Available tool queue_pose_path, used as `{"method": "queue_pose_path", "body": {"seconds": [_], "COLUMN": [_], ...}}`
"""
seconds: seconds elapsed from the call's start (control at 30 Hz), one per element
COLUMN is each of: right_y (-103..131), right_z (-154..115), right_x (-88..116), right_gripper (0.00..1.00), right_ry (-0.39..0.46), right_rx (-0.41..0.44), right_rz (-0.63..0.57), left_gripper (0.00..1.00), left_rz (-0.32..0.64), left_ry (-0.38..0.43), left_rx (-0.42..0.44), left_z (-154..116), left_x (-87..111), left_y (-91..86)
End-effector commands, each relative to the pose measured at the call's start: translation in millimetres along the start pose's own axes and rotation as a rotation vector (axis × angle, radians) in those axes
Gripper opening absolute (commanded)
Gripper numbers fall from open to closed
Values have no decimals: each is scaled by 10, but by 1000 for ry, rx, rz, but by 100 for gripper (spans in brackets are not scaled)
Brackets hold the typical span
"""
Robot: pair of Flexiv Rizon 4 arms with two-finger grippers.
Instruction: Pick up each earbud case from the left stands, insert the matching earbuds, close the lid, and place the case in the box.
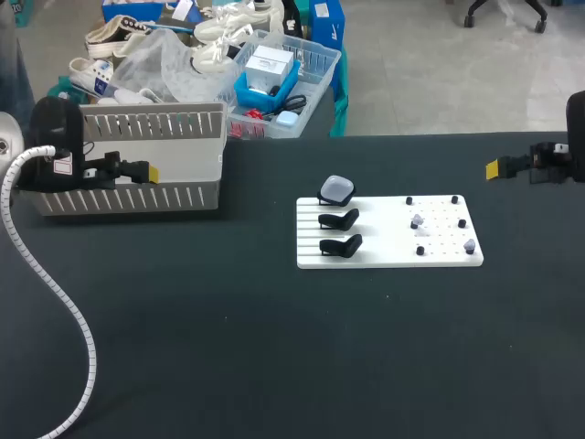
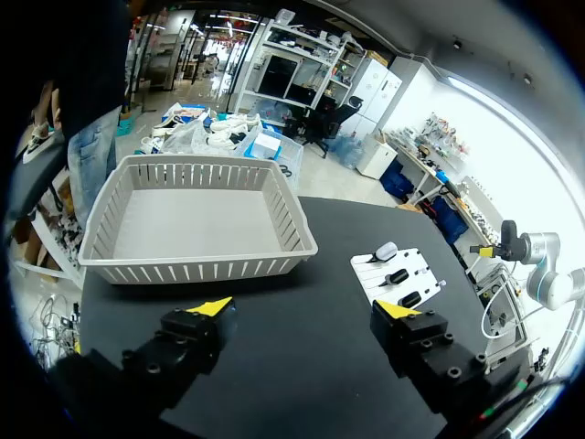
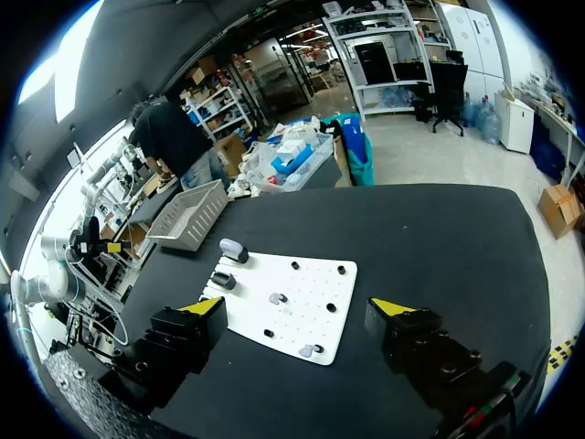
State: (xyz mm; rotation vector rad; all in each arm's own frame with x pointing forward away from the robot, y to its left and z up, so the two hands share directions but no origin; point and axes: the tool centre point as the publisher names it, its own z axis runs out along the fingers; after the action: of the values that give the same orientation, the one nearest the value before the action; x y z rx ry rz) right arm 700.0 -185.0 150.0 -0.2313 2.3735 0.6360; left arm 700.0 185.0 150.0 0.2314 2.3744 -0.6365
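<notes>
A white board [image 1: 384, 251] lies mid-table. Its left side carries three black stands: the far one holds a grey earbud case [image 1: 335, 190], while the two nearer stands [image 1: 339, 219] are bare. Small pale earbuds [image 1: 417, 220] sit among black pegs on the board's right side. My left gripper [image 1: 149, 172] hovers at the far left in front of the basket, open and empty. My right gripper [image 1: 494, 167] hangs open at the far right, well clear of the board. The left wrist view shows the left gripper [image 2: 304, 311] with the case [image 2: 386, 251] ahead of it. From the right gripper [image 3: 295, 306], the case [image 3: 233, 249] and earbuds [image 3: 277, 298] are ahead.
A grey slatted basket [image 1: 137, 197] stands empty at the far left of the black table, also seen as the basket [image 2: 196, 270] ahead of the left gripper. Wide bare tabletop lies in front of the board.
</notes>
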Motion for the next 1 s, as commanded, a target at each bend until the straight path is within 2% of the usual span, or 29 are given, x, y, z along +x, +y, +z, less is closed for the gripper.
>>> {"method": "queue_pose_path", "body": {"seconds": [0.03,0.7,0.8,1.0], "right_y": [0,0,0,0], "right_z": [0,0,0,0], "right_x": [0,0,0,0], "right_gripper": [100,100,100,100], "right_ry": [0,0,0,0], "right_rx": [0,0,0,0], "right_rz": [0,0,0,0], "left_gripper": [100,100,100,100], "left_rz": [0,0,73,153], "left_ry": [0,0,-4,-14], "left_rx": [0,0,7,53], "left_z": [0,0,14,29], "left_x": [0,0,28,-10], "left_y": [0,0,-45,-163]}}
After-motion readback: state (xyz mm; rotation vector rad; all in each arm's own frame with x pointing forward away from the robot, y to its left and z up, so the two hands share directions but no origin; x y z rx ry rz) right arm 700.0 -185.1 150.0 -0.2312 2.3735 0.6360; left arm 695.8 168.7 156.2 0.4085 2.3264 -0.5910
